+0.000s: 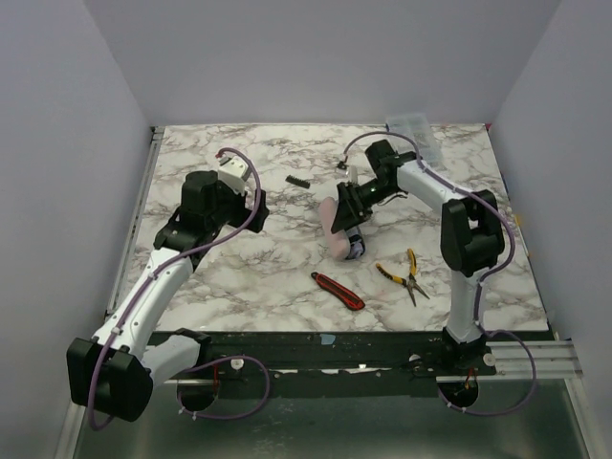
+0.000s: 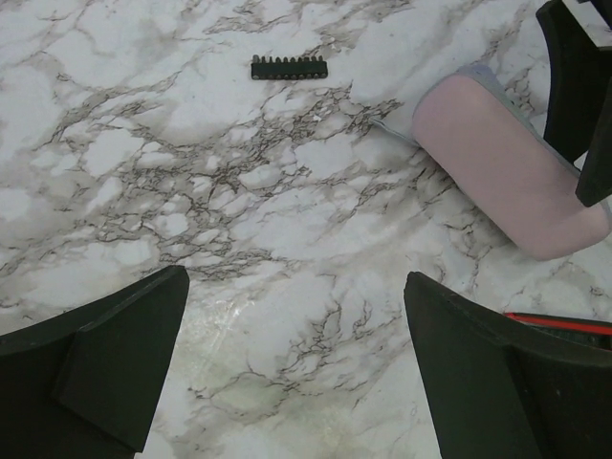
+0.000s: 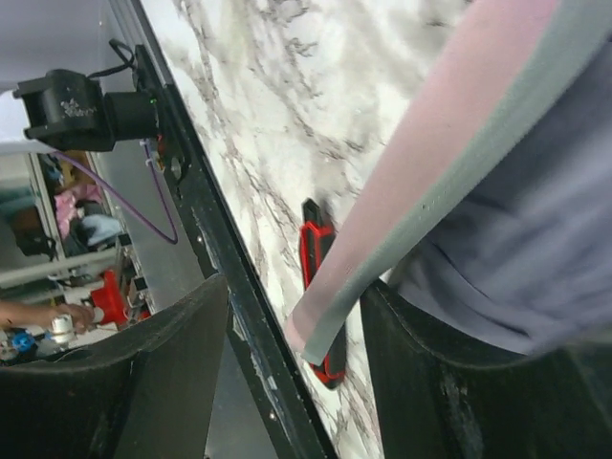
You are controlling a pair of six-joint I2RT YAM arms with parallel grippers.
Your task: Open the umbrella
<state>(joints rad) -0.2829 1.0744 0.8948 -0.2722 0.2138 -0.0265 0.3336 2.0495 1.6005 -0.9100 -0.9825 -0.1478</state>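
While part open against the umbrella [image 1: 332,222], right hand [image 3: 294,296]; left hand [image 2: 295,277] wide open.

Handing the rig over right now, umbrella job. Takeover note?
Left gripper: open, empty, over bare table, beside the umbrella and not touching it.
Right gripper: part open, with the umbrella's edge in the gap between its fingers; no clamp seen.
Umbrella: folded shut, mid-table.
Done: right arm is at the umbrella.
To do: grip it and open it.
Nearby: cutter, pliers.
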